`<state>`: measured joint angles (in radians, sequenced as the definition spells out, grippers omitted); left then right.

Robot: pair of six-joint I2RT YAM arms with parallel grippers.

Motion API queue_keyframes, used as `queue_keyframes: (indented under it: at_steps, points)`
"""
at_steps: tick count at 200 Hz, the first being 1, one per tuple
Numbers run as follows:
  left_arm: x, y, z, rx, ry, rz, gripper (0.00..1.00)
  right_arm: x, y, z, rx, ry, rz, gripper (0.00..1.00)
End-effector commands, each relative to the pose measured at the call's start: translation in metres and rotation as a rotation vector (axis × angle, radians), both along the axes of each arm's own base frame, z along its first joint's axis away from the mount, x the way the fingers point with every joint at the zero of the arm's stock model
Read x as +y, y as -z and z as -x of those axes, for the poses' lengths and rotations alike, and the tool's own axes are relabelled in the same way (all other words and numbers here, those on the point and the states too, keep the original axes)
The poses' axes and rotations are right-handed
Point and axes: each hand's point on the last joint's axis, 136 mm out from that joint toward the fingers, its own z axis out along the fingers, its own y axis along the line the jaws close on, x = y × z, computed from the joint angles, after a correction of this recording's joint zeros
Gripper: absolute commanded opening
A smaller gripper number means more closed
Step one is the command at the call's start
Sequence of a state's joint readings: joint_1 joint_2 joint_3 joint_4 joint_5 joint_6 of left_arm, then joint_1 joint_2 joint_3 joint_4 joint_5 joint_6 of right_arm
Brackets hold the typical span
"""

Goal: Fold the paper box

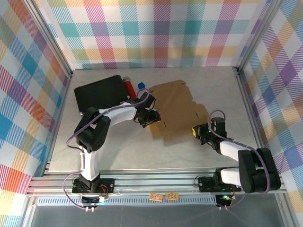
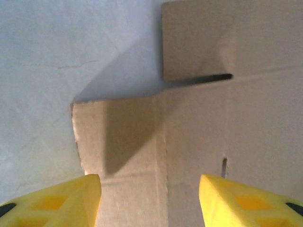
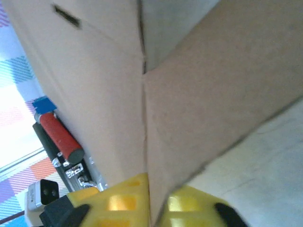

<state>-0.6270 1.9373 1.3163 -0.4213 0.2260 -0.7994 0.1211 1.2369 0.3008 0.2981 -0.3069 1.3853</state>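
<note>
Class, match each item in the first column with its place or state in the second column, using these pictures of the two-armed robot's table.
Column one:
1. brown corrugated cardboard sheet
2. black flat rectangular case
3. left arm's jaws
4. right arm's jaws

Column two:
A. shut on a cardboard edge
B. far left of the table
C. open over the cardboard
D. spread across the table's middle

Pairs: 1-D, 2-B, 3-C, 4-A
</note>
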Motion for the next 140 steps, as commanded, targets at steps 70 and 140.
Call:
queue_keyframes:
  at_steps: [70, 140]
  points:
    - [0.017, -0.177, 0.024, -0.019, -0.556, 0.360, 0.80, -0.011, -0.135, -0.019, 0.128, 0.346, -0.107, 0.00]
    - [-0.022, -0.183, 0.001, 0.169, -0.787, 0.608, 0.92, 0.008, -0.180, -0.038, 0.112, 0.324, -0.142, 0.00]
